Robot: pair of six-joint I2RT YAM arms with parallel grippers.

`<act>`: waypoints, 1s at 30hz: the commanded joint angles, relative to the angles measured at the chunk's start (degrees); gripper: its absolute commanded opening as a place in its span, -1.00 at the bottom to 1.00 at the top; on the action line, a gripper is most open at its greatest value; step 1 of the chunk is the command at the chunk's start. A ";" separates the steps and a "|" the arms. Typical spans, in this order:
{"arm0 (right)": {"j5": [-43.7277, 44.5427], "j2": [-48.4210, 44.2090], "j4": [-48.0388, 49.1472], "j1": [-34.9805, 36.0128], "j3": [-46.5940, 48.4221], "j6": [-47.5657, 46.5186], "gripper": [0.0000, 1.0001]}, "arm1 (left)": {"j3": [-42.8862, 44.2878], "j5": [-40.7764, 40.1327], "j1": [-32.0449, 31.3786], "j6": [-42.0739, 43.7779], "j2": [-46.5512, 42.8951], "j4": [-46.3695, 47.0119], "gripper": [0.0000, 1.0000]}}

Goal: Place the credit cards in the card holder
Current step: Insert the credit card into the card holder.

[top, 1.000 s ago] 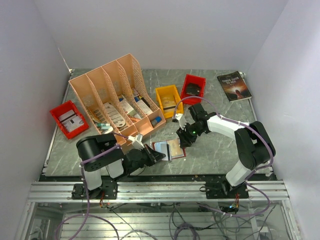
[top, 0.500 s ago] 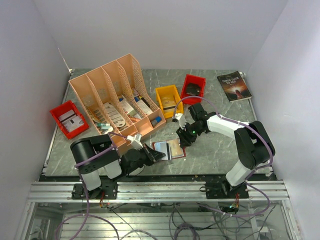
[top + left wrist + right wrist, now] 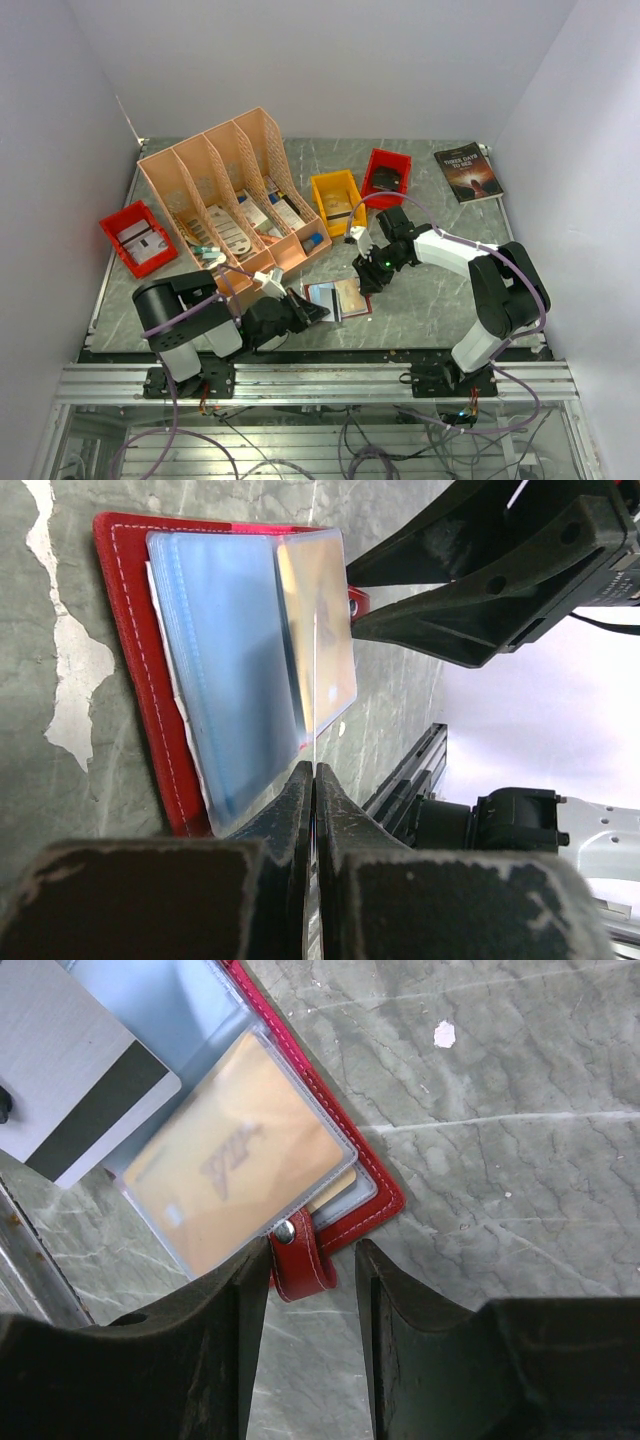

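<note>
The red card holder [image 3: 340, 299] lies open on the table, its clear pockets [image 3: 230, 660] facing up. An orange-yellow credit card [image 3: 235, 1160] sits inside one pocket. My left gripper [image 3: 315, 770] is shut on a greyish credit card [image 3: 70, 1070] with a dark stripe. That card is held nearly flat over the pockets. My right gripper [image 3: 312, 1250] is open, low over the holder's right edge. The red snap strap [image 3: 300, 1260] lies between its fingers, close against the left one. In the top view the left gripper [image 3: 320, 311] and right gripper [image 3: 361, 284] flank the holder.
A peach file organiser [image 3: 225, 195] with leaflets stands at the back left. A red bin [image 3: 138, 238] sits far left; a yellow bin [image 3: 337, 200] and another red bin [image 3: 386, 172] sit behind the holder. A dark book [image 3: 468, 171] lies at the back right.
The left arm's upper links have swung slightly to the left. Both grippers, the held card and the card holder stay where they were.
</note>
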 commanded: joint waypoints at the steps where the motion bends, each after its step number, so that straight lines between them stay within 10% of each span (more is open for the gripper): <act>1: 1.41 0.14 0.67 -0.11 0.70 -0.10 -0.19 | 1.73 -0.10 0.48 0.09 -1.19 -3.80 -0.86; 30: 1.41 -0.08 0.48 -0.12 0.70 -0.37 -0.19 | 0.22 0.31 0.65 -2.44 4.88 6.13 -0.86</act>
